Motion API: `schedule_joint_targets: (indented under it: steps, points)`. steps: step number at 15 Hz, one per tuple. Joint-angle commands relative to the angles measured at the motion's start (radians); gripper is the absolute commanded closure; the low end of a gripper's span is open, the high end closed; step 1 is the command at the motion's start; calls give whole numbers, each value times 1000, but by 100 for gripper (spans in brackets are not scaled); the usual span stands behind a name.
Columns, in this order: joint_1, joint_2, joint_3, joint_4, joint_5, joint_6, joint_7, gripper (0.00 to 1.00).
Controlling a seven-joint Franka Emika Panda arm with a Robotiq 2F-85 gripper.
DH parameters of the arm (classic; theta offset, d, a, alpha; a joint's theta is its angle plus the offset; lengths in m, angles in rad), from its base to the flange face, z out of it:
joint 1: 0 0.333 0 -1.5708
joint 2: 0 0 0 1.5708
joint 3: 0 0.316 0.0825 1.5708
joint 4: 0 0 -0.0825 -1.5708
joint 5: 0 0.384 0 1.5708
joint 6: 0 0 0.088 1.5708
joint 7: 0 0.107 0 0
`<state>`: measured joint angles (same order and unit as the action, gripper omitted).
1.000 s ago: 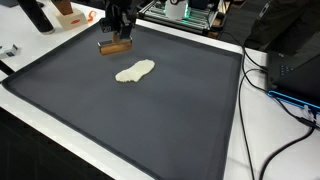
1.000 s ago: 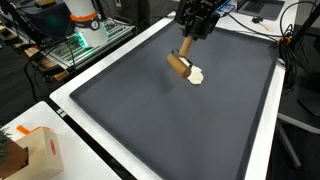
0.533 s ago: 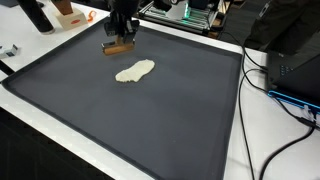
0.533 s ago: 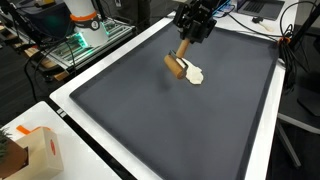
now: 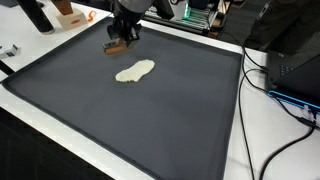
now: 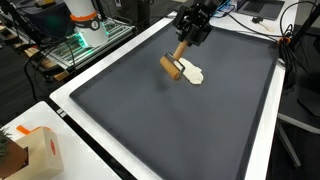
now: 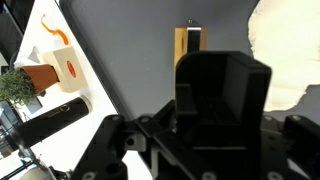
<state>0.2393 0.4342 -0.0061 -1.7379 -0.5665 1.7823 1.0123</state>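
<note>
In both exterior views my gripper (image 5: 124, 30) (image 6: 190, 32) is shut on the handle of a wooden tool (image 5: 117, 44) (image 6: 173, 67). The tool hangs tilted, with its blocky head just over the dark mat (image 5: 150, 120) (image 6: 150, 110). A flat cream lump of dough (image 5: 135, 71) (image 6: 193, 74) lies on the mat right beside the tool head; whether they touch I cannot tell. In the wrist view the gripper (image 7: 205, 62) fills the lower half, the wooden tool (image 7: 186, 45) sticks out beyond it, and the dough (image 7: 285, 50) sits at the right.
The mat has a raised rim and lies on a white table (image 5: 235, 140). A black cylinder (image 7: 50, 120), an orange-and-white box (image 7: 60, 65) (image 6: 38, 150) and a small plant (image 7: 15, 85) stand off the mat. Cables (image 5: 285, 100) and electronics (image 6: 85, 35) lie beyond its edges.
The gripper has tilted and shifted slightly, swinging the tool head a little away from the dough. The dough has not moved and the grip stays shut.
</note>
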Motion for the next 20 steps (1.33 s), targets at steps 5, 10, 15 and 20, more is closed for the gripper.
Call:
schedule_joint_targets:
  steps: [5,10,15,20]
  points:
    - [23,41,0,41,-51,-54,-21,81]
    - [23,49,2,52,-47,-46,-58,81]
    - [16,43,5,55,-38,-34,-118,81]
    - [-1,23,11,55,-10,-7,-208,81]
